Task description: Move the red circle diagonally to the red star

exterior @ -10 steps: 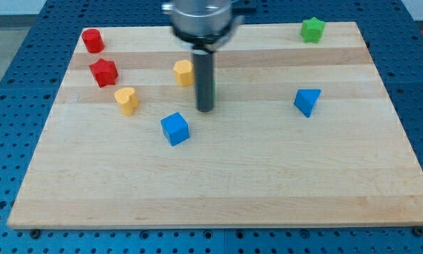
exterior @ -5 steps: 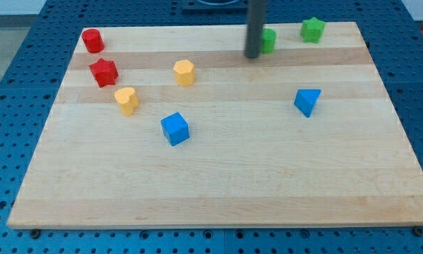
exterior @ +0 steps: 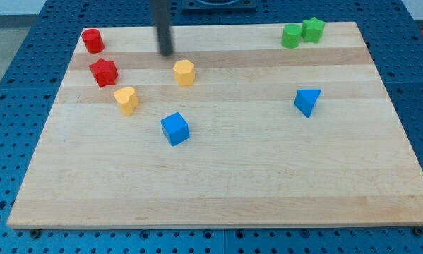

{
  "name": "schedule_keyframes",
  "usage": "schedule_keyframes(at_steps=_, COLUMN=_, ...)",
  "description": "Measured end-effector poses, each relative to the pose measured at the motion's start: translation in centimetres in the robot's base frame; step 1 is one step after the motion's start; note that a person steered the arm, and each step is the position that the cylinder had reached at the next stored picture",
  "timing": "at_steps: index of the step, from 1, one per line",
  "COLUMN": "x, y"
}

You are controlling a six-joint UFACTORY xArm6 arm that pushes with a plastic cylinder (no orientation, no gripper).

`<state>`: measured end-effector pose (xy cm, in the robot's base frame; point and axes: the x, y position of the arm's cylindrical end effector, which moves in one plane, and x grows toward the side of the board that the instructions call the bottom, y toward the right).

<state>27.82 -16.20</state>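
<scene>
The red circle sits at the board's top left corner. The red star lies just below it and slightly to the right, apart from it. My tip is near the top edge, well to the right of the red circle and just above and left of the yellow hexagon. It touches no block.
A yellow heart lies below the red star. A blue cube is near the middle. A blue triangle is at the right. A green block touches a green star at the top right. Wooden board.
My tip swept from the board's middle up to the top right, then left along the top edge. The green block it uncovered moved right, up against the green star.
</scene>
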Motion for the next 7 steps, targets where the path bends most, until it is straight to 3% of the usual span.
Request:
schedule_keyframes(at_steps=1, x=0.3, y=-11.4)
schedule_keyframes(at_steps=2, x=-1.8, y=-14.3)
schedule_keyframes(at_steps=4, x=-4.0, y=-5.8)
schedule_keyframes(at_steps=5, x=-4.5, y=-10.2)
schedule_keyframes(at_steps=6, x=-7.7, y=-3.7)
schedule_keyframes(at_steps=7, x=-6.6, y=9.0)
